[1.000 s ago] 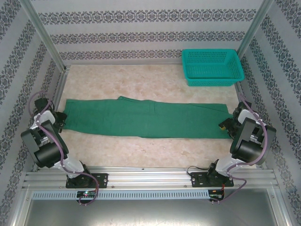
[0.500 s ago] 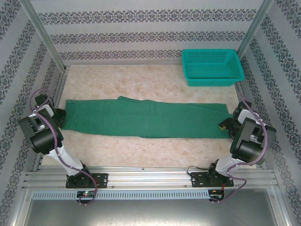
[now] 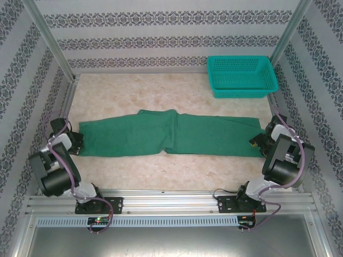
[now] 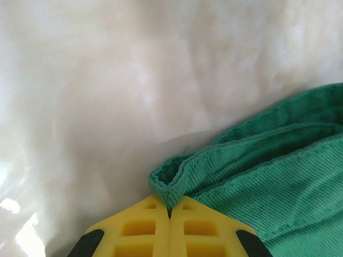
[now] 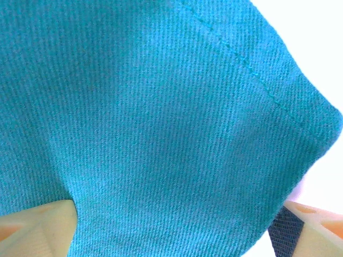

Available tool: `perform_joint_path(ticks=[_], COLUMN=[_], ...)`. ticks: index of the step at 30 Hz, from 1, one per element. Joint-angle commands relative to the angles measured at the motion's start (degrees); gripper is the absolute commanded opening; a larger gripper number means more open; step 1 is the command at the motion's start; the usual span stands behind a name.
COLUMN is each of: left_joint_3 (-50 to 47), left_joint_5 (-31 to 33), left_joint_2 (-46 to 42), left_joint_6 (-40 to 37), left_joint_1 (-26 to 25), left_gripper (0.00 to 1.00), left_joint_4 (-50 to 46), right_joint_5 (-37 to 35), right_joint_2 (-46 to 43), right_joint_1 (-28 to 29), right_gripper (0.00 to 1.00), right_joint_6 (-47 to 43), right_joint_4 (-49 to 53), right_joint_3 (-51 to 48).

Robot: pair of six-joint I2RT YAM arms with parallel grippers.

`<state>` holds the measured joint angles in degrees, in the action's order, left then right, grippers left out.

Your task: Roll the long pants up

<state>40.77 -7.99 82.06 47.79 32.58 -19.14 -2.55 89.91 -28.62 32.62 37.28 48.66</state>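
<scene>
Left wrist view: left gripper (image 4: 169, 213) had just pinched the pants (image 4: 268, 176) at their edge between its jaws, so rolling could begin; right gripper (image 5: 174, 227) stood spread over cloth.

One long pants (image 3: 177, 136), one teal basket (image 3: 244, 92), two pincers: left pincer (image 4: 169, 210), right pincer (image 3: 255, 142)

A robot test cell, lab-style — an aluminium frame (image 3: 52, 45) and patterned wall panels (image 3: 161, 35) box in the marble-look tabletop (image 3: 150, 91) beyond the left gripper (image 3: 77, 142); a slotted mounting rail (image 3: 171, 201) lies in front of it.
</scene>
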Motion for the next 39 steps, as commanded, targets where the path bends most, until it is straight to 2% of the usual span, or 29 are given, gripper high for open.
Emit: perform_joint_path(ticks=[1,3,6,9,10,11,12,14,17,21,25,31,36,38,39], left_joint_3=[0.14,1.52,7.14,11.22,11.74,13.37,15.53,17.21,18.12,20.44,24.76,30.02,27.27,27.09,27.2], left_joint_5=[5.24,8.4,12.12,9.33,7.59,5.42,3.65,-0.66,-0.94,1.83,3.14,-4.08,-7.47,-7.74,-7.79], left_joint_2=[-8.95,-12.2,-11.13,-8.16,-7.14,-5.34,-3.01,-0.72,-0.88,-0.41,5.92,19.41,22.14,22.97,23.38], left_joint_6=[-1.69,-3.0,-4.57,-4.15,-4.25,-4.5,-4.03,-3.5,-3.28,-5.52,-7.48,-7.91,-6.85,-7.04,-7.03], left_joint_1=[-0.15,-0.11,0.95,3.65,3.92,3.98,3.98,3.9,2.81,1.88,1.92,1.79,1.36,1.26,1.3], left_gripper=[0.0,0.0,0.0,0.0,0.03,0.13,0.3,0.42,0.56,0.58,0.61,0.61,0.6,0.56,0.47], left_joint_4=[-11.78,-13.84,-16.96,-16.95,-15.35,-15.42,-16.72,-16.43,-16.39,-15.42,-13.99,-10.99,-6.93,-6.4,-6.6], right_joint_5=[-0.49,-0.48,-0.57,-0.76,-0.79,-0.34,0.12,0.34,0.99,1.39,1.84,2.55,2.41,2.35,2.29], right_joint_2=[-2.07,-1.94,-1.5,-1.94,-2.29,-2.5,-2.61,-2.33,-1.95,-1.83,-1.08,0.1,0.65,1.34,1.55], right_joint_1=[0.11,0.23,0.23,-0.16,-0.24,-0.45,-0.56,-0.56,-0.66,-0.61,-0.24,0.62,1.3,1.89,2.13], right_gripper=[0.93,0.93,0.93,0.93,0.94,0.94,0.94,0.94,0.95,0.95,0.94,0.94,0.94,0.94,0.94], right_joint_6=[0.11,-0.06,-0.36,-0.87,-0.83,-0.89,-0.81,-0.76,-0.64,-0.25,0.0,0.6,1.11,1.18,1.31], right_joint_4=[1.2,2.15,3.35,3.96,3.88,3.7,3.75,3.72,3.38,2.22,1.35,0.36,-0.1,-0.27,-0.27], right_joint_3=[2.58,4.34,6.36,7.18,7.14,7.01,7.05,7.07,6.83,5.93,5.23,5.21,5.54,5.86,5.92])
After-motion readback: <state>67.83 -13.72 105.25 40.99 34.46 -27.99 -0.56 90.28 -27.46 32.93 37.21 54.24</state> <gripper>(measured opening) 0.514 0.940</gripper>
